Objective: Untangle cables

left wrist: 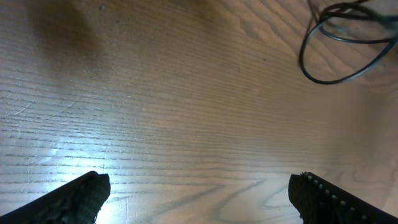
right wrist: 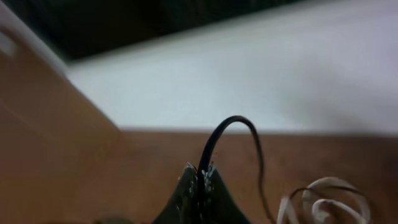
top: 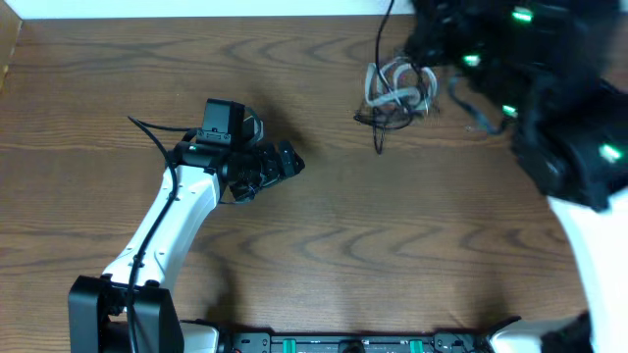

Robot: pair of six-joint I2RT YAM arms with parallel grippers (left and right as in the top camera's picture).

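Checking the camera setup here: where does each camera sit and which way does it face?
Overhead: above the table, facing down; both arms, tangled cables.
Left wrist: facing down at wood; open left claw below.
Right wrist: faces along the table; right claw shut on a black cable.
Shared: white coil, overhead and right wrist.

Left claw spreads wide over the table; black cable loops top right.

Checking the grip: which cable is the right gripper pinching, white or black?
A black cable, arching up from the shut right gripper; the white coil lies loose beside it.
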